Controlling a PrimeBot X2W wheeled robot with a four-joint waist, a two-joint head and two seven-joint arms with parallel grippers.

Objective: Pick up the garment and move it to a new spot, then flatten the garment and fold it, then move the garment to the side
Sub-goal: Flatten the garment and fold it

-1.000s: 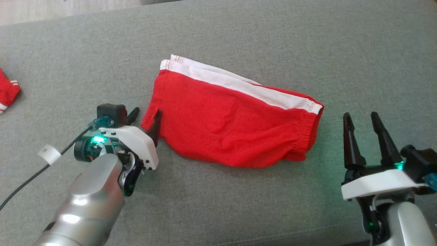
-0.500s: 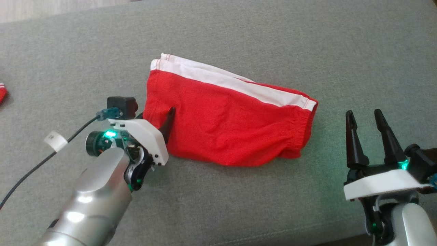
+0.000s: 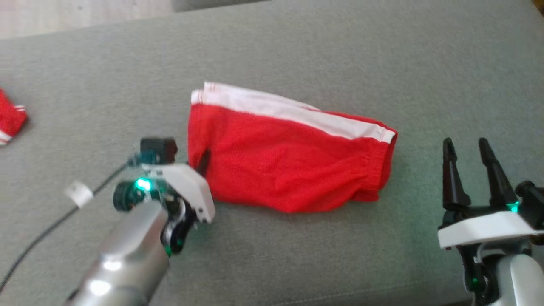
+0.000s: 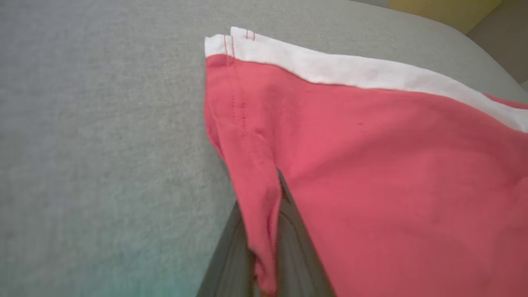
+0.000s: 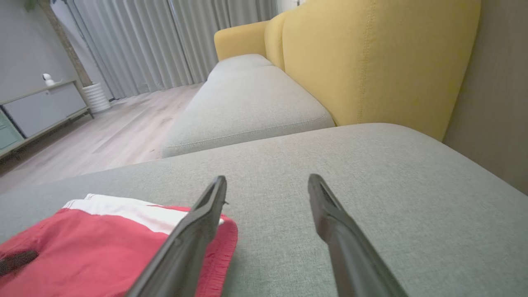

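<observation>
- While its pale forearm rises from the lower left of the head view, the left hand (image 3: 203, 160) is clamped on the left edge of the red garment (image 3: 289, 165). In the left wrist view a fold of cloth is pinched between its dark fingers (image 4: 295, 237).
- At the lower right, the right hand (image 3: 466, 146) stands with its fingers apart, holding nothing, near the garment's gathered right end but apart from it.
- The garment lies flat on the grey sofa seat (image 3: 297, 46), between the two hands, with a white band along its far edge.
- Farther left, at the edge of the head view, another red cloth (image 3: 10, 121) with white stripes lies well apart.
- Beyond the seat — in the right wrist view — stand a yellow backrest (image 5: 371, 62), a wooden floor (image 5: 123, 128) and grey curtains (image 5: 165, 41).
</observation>
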